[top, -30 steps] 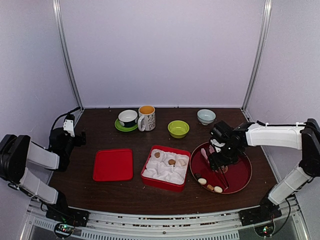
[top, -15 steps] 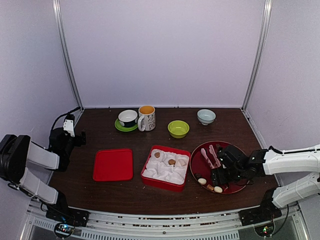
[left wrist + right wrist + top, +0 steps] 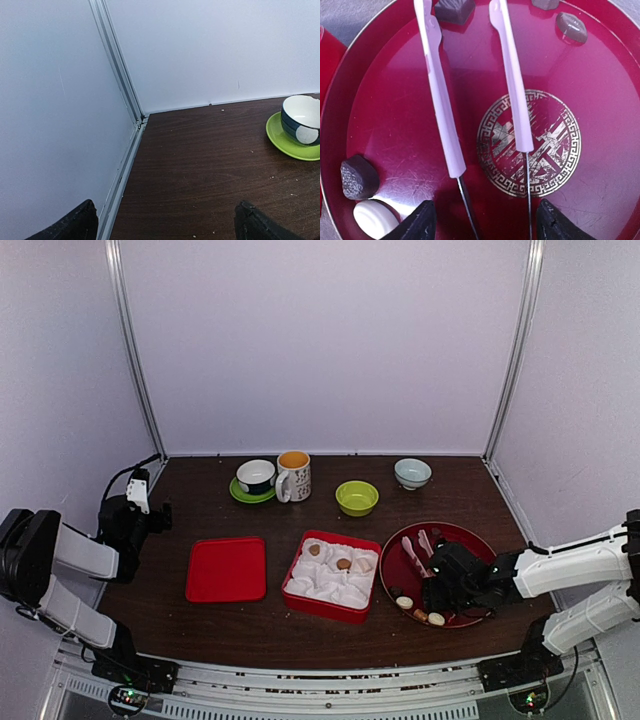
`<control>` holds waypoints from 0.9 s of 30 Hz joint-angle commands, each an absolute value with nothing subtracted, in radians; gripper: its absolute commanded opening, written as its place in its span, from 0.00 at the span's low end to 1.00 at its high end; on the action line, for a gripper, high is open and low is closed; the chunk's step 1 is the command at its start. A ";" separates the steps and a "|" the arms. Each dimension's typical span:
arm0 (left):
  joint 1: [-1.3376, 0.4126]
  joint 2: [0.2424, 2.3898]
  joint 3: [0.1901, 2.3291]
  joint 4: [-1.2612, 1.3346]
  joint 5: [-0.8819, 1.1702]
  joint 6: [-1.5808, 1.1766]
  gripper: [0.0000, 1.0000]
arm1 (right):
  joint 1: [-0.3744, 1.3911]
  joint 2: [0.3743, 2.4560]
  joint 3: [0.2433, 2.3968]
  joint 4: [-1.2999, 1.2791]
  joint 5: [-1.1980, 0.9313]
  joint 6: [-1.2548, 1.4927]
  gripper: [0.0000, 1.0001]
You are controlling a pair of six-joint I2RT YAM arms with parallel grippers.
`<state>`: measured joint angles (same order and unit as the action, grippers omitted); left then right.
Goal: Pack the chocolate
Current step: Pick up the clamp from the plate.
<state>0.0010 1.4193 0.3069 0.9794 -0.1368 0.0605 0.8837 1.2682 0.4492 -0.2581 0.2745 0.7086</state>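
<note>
I read the chocolate (image 3: 359,176) on the red plate (image 3: 600,125), a dark piece and a white piece just beside one fingertip of the right gripper (image 3: 487,227), whose parted jaws straddle two pink-handled utensils (image 3: 440,100) and grip nothing.

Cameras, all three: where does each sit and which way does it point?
Top external: above and behind the bases, looking across the table toward the back wall; both arms show, right gripper over the red plate.
Left wrist: low at the table's left, facing the back-left corner; left gripper, fingertips apart, at bottom.
Right wrist: straight down onto the plate; fingertips astride two pink handles.
Shared: top and left wrist see the cup on its saucer; top and right wrist, the plate.
</note>
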 commanded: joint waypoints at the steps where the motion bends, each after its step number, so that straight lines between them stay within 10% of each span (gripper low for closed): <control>1: 0.010 1.425 0.318 1.037 -0.129 0.056 0.98 | 0.902 1.278 0.413 -0.210 0.308 0.738 0.67; 12: 0.011 1.424 0.318 1.037 -0.129 0.057 0.98 | 0.932 1.264 0.408 -0.236 0.304 0.760 0.37; 27: 0.010 1.425 0.319 1.036 -0.129 0.057 0.98 | 0.934 1.093 0.594 -0.551 0.298 0.690 0.25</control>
